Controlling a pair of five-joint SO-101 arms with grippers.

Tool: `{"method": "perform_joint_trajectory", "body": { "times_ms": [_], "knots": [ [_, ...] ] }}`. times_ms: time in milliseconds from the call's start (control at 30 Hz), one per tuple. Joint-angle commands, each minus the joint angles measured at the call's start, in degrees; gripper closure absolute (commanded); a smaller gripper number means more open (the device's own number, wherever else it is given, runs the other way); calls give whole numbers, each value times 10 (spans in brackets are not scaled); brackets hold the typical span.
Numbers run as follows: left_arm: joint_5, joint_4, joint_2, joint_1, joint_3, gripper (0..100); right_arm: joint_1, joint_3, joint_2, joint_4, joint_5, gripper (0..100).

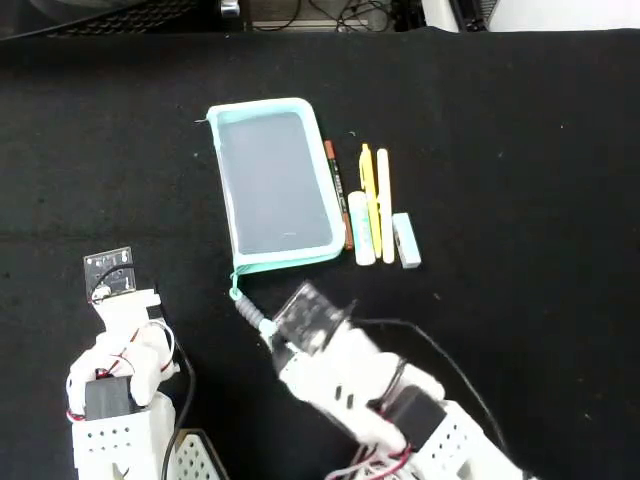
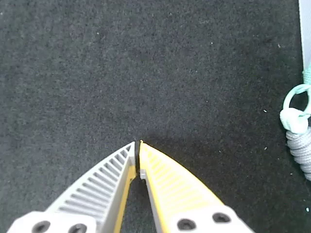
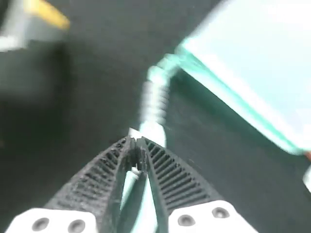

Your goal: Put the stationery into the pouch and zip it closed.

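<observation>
Two pairs of fingers show, and each is drawn together. The right gripper has its fingers clamped on the pull cord, the grey and mint cord that trails from the pouch's near corner. The left gripper has its tips meeting on nothing, over bare tabletop, off to the side of that corner with the cord's mint loop just in reach of its view. Farther out, the pouch lies flat with its clear face up. The stationery is lined up just beside the pouch's long edge, on the side away from the left gripper: a brown pen touching or nearly touching the mint border, then a yellow pen, a white stick and a pale eraser block. By my reading, the task has barely begun. Every piece is outside the pouch, so opening, loading and zipping all remain. I cannot tell whether the zip is open at all.
</observation>
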Motion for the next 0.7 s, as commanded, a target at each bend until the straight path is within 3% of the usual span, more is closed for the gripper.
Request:
{"method": "perform_joint_trajectory", "body": {
  "times_ms": [0, 200, 367, 500, 667],
  "knots": [
    [-6, 3, -5, 3, 7, 970, -74, -28, -18, -53, 0, 973],
    [-6, 3, -5, 3, 7, 970, -82, -58, -15, -68, -18, 804],
    [-6, 3, -5, 3, 7, 970, -76, -42, -14, -70, -23, 803],
    [-6, 3, -5, 3, 7, 970, -24, -64, -14, -62, -25, 832],
    [-6, 3, -5, 3, 7, 970, -3, -188, -13, 47, -27, 851]
  ]
}}
